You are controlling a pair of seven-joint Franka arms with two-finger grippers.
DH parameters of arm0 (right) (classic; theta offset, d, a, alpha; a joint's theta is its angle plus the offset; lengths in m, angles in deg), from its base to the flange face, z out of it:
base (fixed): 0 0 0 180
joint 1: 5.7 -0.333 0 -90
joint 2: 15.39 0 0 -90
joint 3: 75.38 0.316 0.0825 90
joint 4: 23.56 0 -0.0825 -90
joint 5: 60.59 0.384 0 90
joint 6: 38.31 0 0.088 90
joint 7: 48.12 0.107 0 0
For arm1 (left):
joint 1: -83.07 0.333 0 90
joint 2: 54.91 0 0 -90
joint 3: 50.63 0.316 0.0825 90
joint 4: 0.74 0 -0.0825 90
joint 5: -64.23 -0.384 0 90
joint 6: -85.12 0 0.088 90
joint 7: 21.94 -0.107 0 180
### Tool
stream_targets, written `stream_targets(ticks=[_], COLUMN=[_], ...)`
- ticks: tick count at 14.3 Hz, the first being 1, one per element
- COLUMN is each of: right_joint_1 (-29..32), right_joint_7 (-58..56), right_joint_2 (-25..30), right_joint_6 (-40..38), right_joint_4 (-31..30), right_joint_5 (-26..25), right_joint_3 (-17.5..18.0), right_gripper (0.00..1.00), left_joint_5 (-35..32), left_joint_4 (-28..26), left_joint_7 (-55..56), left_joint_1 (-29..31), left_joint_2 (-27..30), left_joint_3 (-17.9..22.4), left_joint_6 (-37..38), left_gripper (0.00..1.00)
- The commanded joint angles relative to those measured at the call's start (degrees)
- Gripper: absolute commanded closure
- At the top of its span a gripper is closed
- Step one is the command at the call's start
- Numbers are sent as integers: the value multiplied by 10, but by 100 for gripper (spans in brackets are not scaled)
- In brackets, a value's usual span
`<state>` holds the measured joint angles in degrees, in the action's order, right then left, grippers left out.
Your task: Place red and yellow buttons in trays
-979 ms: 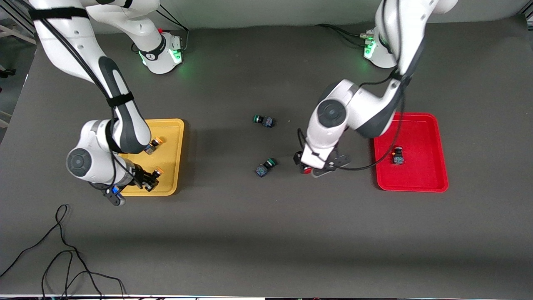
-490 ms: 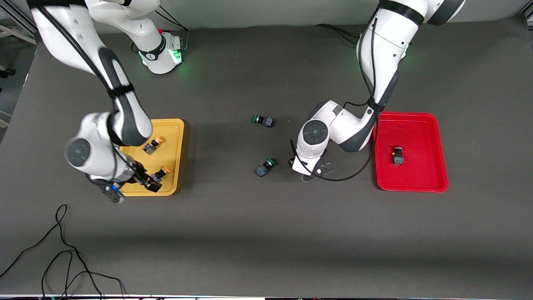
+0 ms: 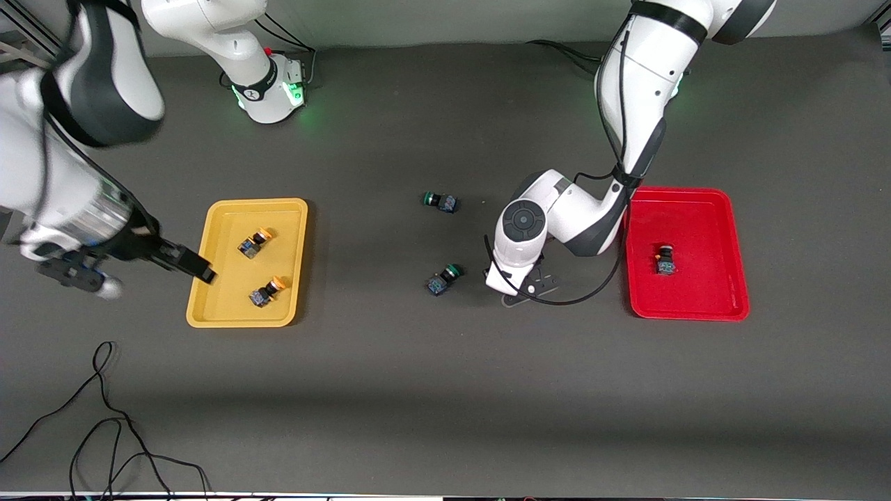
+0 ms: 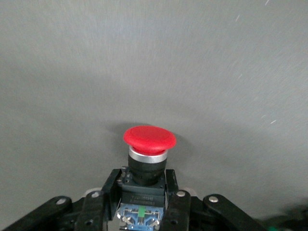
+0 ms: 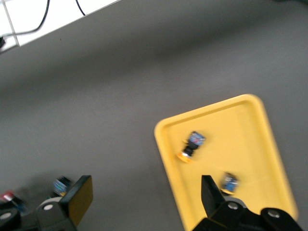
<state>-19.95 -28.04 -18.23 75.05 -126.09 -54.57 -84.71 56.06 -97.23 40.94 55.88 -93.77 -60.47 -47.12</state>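
Observation:
My left gripper [image 4: 143, 195] is shut on the dark body of a red button [image 4: 149, 139], low over the table between the lower green-capped switch and the red tray [image 3: 703, 216]. In the front view the left arm's wrist [image 3: 522, 223] hides both. A second red button [image 3: 665, 259] lies in the red tray. Two yellow buttons [image 3: 254, 243] [image 3: 268, 291] lie in the yellow tray [image 3: 230, 223], which also shows in the right wrist view [image 5: 250, 144]. My right gripper [image 3: 182, 261] is open, empty and raised over that tray's edge toward the right arm's end; it also shows in its own wrist view [image 5: 144, 202].
Two green-capped switches lie on the mat mid-table, one [image 3: 440, 201] farther from the front camera and one [image 3: 444, 278] nearer, beside the left arm's wrist. Black cables [image 3: 104, 431] trail on the mat at the right arm's end, nearest the front camera.
My right gripper let go of a yellow button in the yellow tray, then rose and drew off toward the right arm's end. My left gripper came down over the red button, hiding it in the front view.

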Motion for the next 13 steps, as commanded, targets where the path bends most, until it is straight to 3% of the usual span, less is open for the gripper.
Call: stream_targets(ticks=[1,4,6,9,13], right_joint_1=[40,50,49,48,49], right_joint_7=[-86,-105,-115,-155,-160], right_joint_2=[38,60,61,59,53], right_joint_6=[-30,-65,-94,-157,-161], right_joint_4=[3,10,32,52,51], right_joint_5=[-34,-34,-35,-34,-35], right_joint_3=[37,49,47,45,43], right_gripper=[0,0,0,0,0], left_joint_5=[9,72,71,56,12], left_joint_4=[24,-1,-73,-168,-258], left_joint_7=[-42,-200,-317,-534,-645], left_joint_1=[32,116,189,311,395], left_joint_2=[65,150,223,275,242], left_joint_3=[-2,-3,-1,2,2], left_joint_6=[106,229,260,233,73], left_gripper=[100,100,100,100,100])
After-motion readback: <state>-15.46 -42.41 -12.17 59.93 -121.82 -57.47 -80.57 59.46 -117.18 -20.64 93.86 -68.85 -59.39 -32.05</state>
